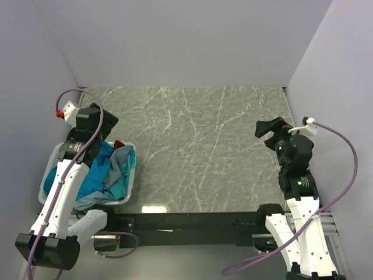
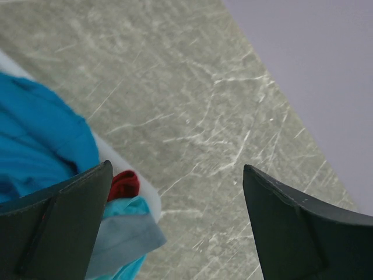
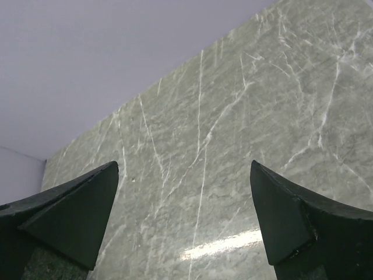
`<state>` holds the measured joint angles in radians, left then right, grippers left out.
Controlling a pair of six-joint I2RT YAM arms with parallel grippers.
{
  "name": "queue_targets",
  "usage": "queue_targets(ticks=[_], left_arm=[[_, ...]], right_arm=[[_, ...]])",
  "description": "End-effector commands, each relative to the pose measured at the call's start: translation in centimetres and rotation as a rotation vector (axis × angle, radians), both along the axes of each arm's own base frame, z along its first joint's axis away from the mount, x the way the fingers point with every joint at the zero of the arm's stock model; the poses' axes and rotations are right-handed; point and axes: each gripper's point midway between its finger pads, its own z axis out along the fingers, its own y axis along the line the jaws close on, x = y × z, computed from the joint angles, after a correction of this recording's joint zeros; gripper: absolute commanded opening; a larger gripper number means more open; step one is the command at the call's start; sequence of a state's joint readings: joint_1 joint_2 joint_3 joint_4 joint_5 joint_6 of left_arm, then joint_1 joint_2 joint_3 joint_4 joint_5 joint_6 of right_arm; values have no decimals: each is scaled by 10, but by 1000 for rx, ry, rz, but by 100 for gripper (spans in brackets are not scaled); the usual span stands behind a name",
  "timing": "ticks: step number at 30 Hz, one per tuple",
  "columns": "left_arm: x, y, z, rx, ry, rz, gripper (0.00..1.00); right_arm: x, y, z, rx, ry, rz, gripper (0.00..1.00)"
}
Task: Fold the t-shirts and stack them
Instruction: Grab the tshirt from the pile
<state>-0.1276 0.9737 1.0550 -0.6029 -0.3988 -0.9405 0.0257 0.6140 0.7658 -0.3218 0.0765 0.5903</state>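
Several t-shirts lie crumpled in a white basket [image 1: 130, 178] at the table's left edge: a bright teal-blue one [image 1: 93, 175], a grey-blue one [image 1: 120, 159] and a teal one [image 1: 118, 188]. My left gripper [image 1: 106, 129] hangs over the basket's far corner, open and empty. In the left wrist view its gripper [image 2: 176, 165] frames bare table, with the bright blue shirt [image 2: 35, 134], grey-blue cloth [image 2: 122, 236] and the basket rim [image 2: 150, 199] at the left finger. My right gripper [image 1: 269, 128] is open and empty above the table's right side; it also shows in its wrist view [image 3: 184, 163].
A small red piece of cloth [image 1: 119, 144] sits at the basket's far corner, also seen in the left wrist view [image 2: 123, 184]. The grey marble table [image 1: 198, 146] is enclosed by lilac walls [image 1: 175, 41] at the back and sides.
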Motion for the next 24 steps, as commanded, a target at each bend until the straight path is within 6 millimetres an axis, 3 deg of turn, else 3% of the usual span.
queue_targets(ticks=[1, 6, 12, 16, 20, 24], left_arm=[[-18, 5, 3, -29, 42, 44, 99], [-42, 16, -5, 14, 114, 81, 100], [-80, 47, -41, 129, 340, 228, 99], [-85, 46, -55, 153, 425, 201, 99], [-86, 47, -58, 168, 431, 189, 99], [-90, 47, -63, 182, 450, 172, 84]], right_arm=[[6, 4, 13, -21, -70, 35, 100], [10, 17, 3, -63, -102, 125, 100], [12, 17, -19, -34, -29, 114, 99], [15, 31, -25, -65, 16, 212, 99], [19, 32, -33, -60, 43, 217, 99], [20, 28, -38, -62, 69, 198, 99]])
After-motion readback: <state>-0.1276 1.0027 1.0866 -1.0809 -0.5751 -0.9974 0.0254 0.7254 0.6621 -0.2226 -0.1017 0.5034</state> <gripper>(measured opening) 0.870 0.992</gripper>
